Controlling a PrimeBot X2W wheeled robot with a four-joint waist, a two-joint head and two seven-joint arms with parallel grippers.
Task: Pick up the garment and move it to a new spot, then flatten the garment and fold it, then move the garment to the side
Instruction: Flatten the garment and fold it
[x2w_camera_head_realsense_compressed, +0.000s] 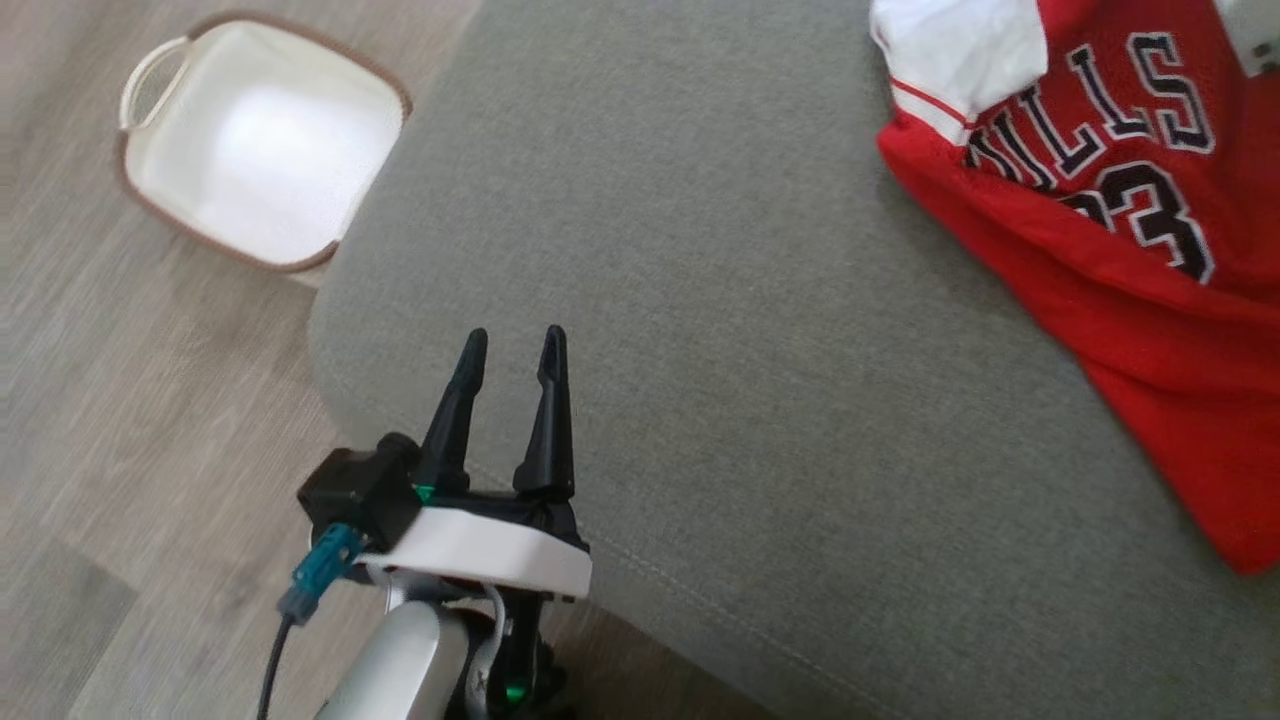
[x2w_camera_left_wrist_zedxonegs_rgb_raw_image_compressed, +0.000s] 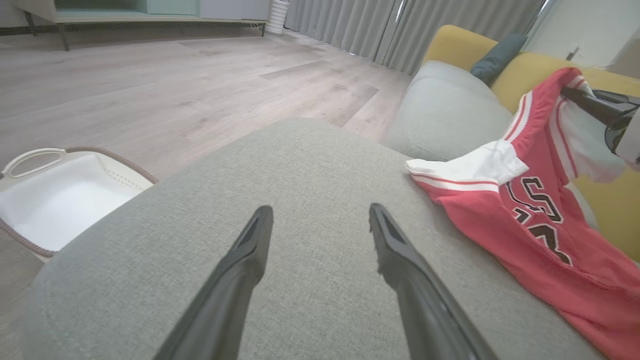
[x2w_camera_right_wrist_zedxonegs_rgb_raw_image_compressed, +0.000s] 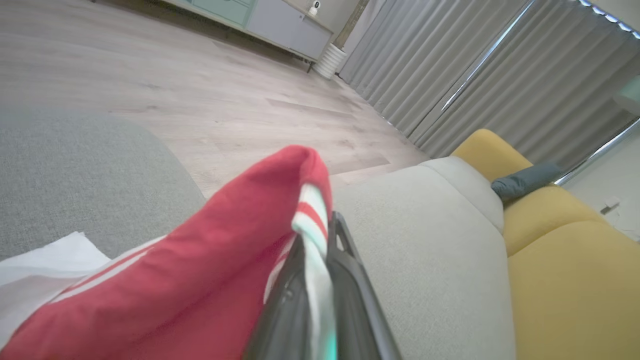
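Observation:
The garment (x2w_camera_head_realsense_compressed: 1120, 230), a red jersey with white sleeves and black lettering, lies at the right of the grey cushion (x2w_camera_head_realsense_compressed: 700, 300). Part of it is lifted off the cushion in the left wrist view (x2w_camera_left_wrist_zedxonegs_rgb_raw_image_compressed: 535, 200). My right gripper (x2w_camera_right_wrist_zedxonegs_rgb_raw_image_compressed: 320, 240) is shut on its red-white striped trim, red cloth (x2w_camera_right_wrist_zedxonegs_rgb_raw_image_compressed: 200, 290) draping down to the left. The same gripper shows from the left wrist (x2w_camera_left_wrist_zedxonegs_rgb_raw_image_compressed: 595, 107), holding the raised top of the jersey. My left gripper (x2w_camera_head_realsense_compressed: 512, 350) stands open over the cushion's near left part, apart from the garment, its fingers (x2w_camera_left_wrist_zedxonegs_rgb_raw_image_compressed: 250, 250) spread with nothing between them.
A white basket (x2w_camera_head_realsense_compressed: 170, 200) with a brown rim stands on the wood floor left of the cushion. A yellow sofa back (x2w_camera_right_wrist_zedxonegs_rgb_raw_image_compressed: 570, 280) with a dark cushion (x2w_camera_right_wrist_zedxonegs_rgb_raw_image_compressed: 525, 180) lies beyond. Grey curtains (x2w_camera_right_wrist_zedxonegs_rgb_raw_image_compressed: 475, 75) and a low cabinet (x2w_camera_right_wrist_zedxonegs_rgb_raw_image_compressed: 270, 20) line the far wall.

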